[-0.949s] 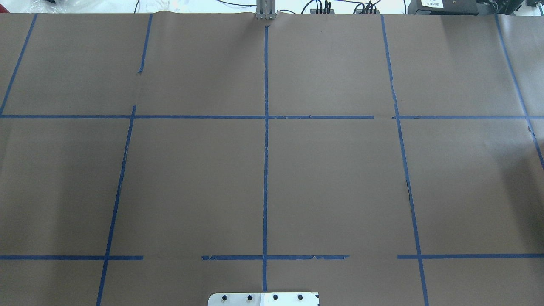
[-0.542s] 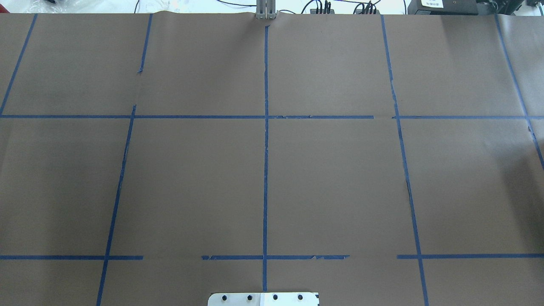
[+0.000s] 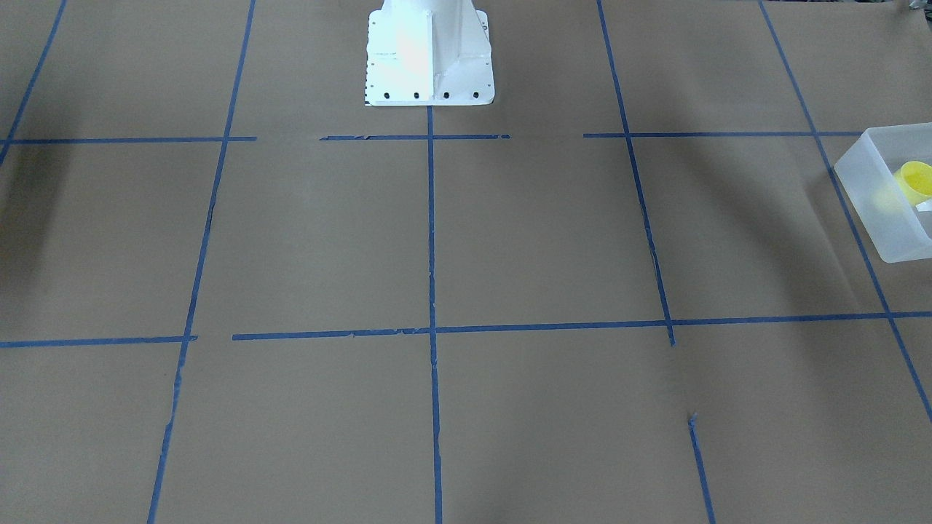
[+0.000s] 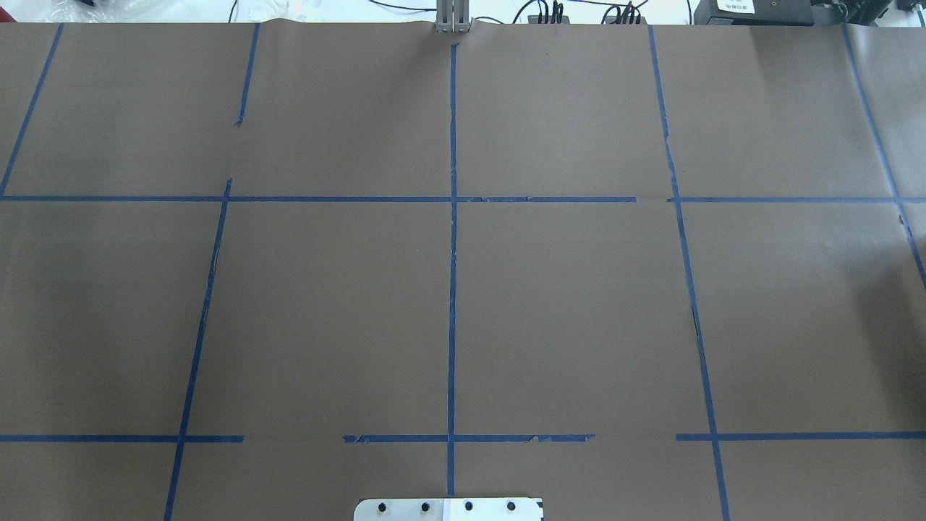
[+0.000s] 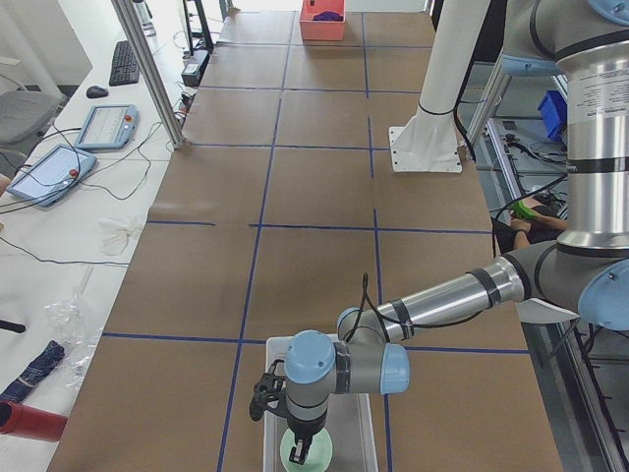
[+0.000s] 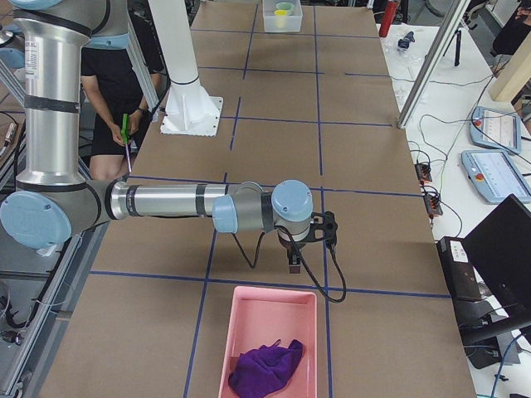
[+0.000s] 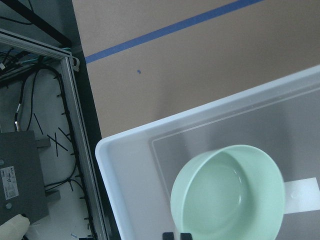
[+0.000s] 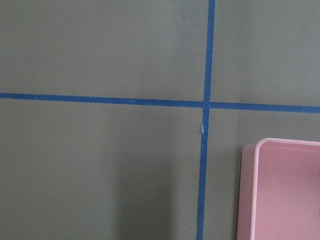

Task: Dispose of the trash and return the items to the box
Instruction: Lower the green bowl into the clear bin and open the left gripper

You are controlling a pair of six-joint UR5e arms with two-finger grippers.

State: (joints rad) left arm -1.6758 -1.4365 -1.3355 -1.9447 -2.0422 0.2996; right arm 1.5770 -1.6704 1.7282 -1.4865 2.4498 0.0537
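**Operator:** Which step am I on?

**Spotter:** The last of the putting-back, as I read it. Your left claw (image 7: pixel 177 236) hangs over the box (image 7: pixel 115 180), and the green bowl (image 7: pixel 227 192) sits right beneath it, inside the walls. Only the fingertips (image 7: pixel 169 236) show, at the wrist view's lower edge. They are close together at the bowl's rim, and I cannot tell whether they pinch it or stand free of it.

**Operator:** And the cup?

**Spotter:** The yellow cup (image 3: pixel 916 180) lies in the same box, off to the side of your claw rather than under it.

**Operator:** Which way does the bowl face?

**Spotter:** Mouth up, upright, opening straight toward your claw. It's round, so it has no long side, and its axis runs up into the claw. The box's long side runs along the table's length.

**Operator:** Next?

**Spotter:** If you hold the rim, spread the fingers. Then lift straight up until the tips clear the box walls, without dragging the bowl.

**Operator:** My other arm?

**Spotter:** Your right claw (image 6: pixel 294 261) points down at bare paper. The pink tray (image 6: pixel 274 289) with the purple cloth (image 6: pixel 265 369) is just beside it. Only a side view shows that claw, so I cannot tell whether it is open or closed.
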